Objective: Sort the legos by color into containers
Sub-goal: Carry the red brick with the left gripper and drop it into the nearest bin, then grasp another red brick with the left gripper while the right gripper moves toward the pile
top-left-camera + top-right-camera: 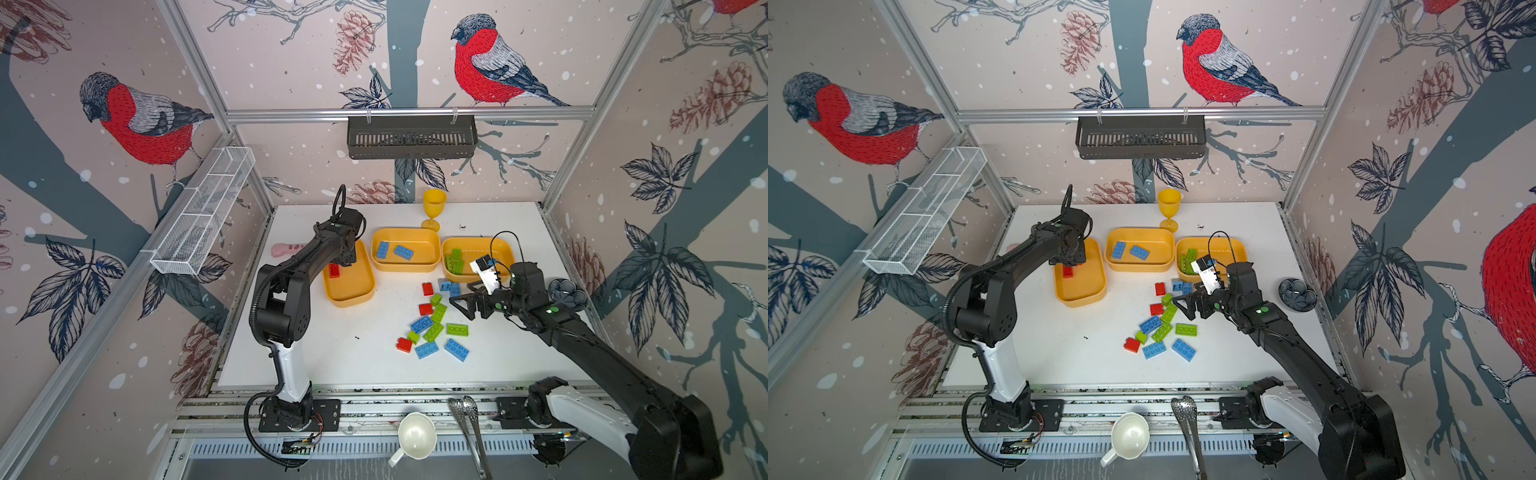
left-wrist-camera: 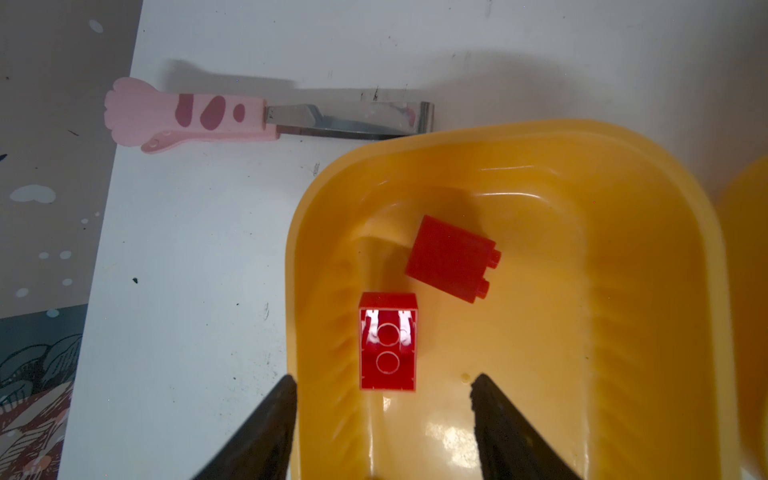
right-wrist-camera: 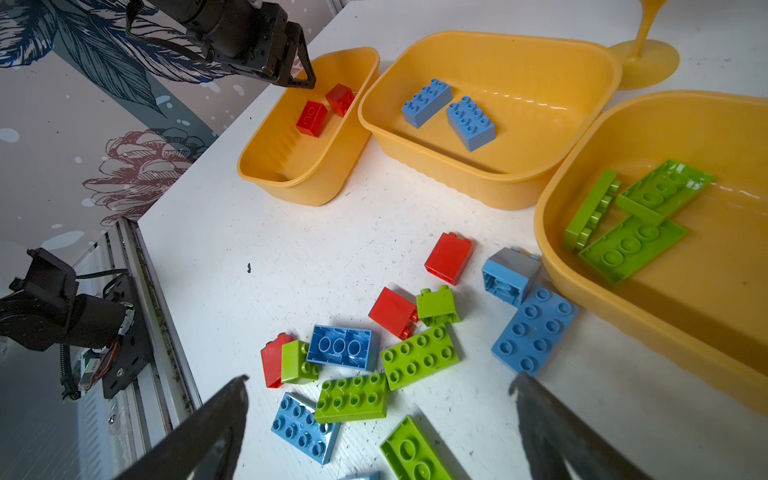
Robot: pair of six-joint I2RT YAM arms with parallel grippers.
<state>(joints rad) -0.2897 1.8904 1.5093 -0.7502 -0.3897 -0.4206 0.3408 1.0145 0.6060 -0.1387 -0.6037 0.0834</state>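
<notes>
Legos (image 1: 434,322) scattered on white table (image 1: 332,353); bird-print walls (image 1: 291,62).

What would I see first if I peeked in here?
A jumble of red, blue and green legos lies in the middle of the white table. Behind it sit three yellow-orange trays, each holding one color. Big red-breasted birds cover the walls.
</notes>
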